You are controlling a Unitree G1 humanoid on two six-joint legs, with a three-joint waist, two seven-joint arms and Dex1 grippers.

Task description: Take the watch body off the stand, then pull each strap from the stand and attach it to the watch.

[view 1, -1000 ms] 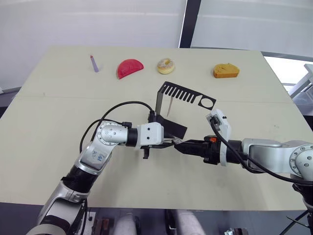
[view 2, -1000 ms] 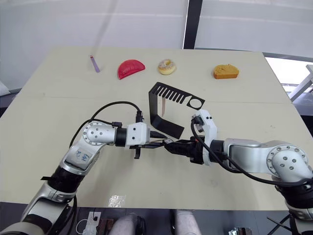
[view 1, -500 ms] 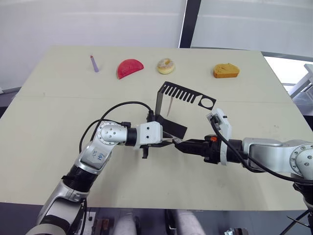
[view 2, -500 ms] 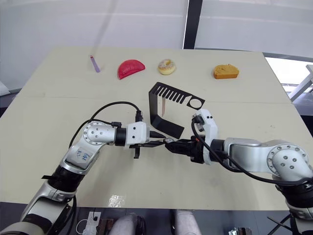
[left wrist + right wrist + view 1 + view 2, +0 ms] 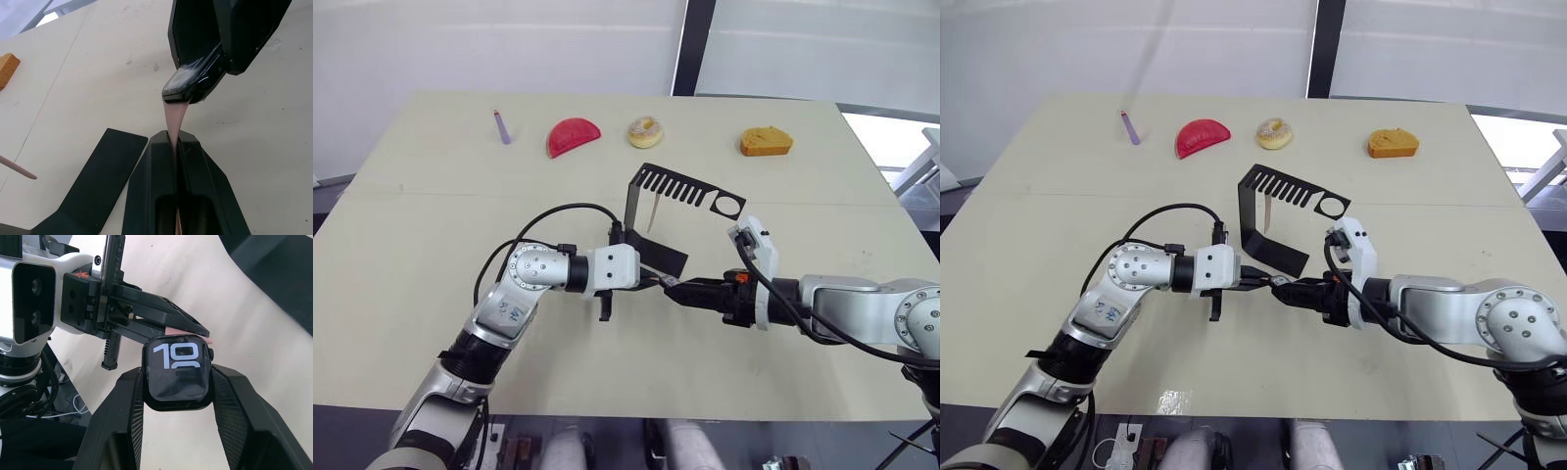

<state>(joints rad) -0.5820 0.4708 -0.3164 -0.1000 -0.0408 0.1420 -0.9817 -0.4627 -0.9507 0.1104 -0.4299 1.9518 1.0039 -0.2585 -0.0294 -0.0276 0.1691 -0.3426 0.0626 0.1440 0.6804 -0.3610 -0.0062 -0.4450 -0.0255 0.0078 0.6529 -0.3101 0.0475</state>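
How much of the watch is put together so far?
The watch body is off the stand, gripped by the right gripper. The left gripper is pressing one pink strap against it. The other strap hangs on the stand.

Watch body [image 5: 179, 373]: glossy black case, dark screen, white digits "10". Strap [image 5: 174, 116]: pale pink, plain. Second strap [image 5: 649, 212] on the stand: pale beige-pink, thin, hard to judge. Stand [image 5: 658, 224]: matte black, comb slots, ring end. Left gripper [image 5: 175, 147]: black fingers, white and silver housing. Right gripper [image 5: 178, 401]: black fingers with textured pads; white housing, small orange-red spot on the wrist. Table [image 5: 431, 225]: cream. Stick [image 5: 501, 126]: purple. Slice-shaped item [image 5: 573, 135]: red. Doughnut [image 5: 645, 130]: tan with whitish icing. Block [image 5: 766, 142]: orange-yellow.
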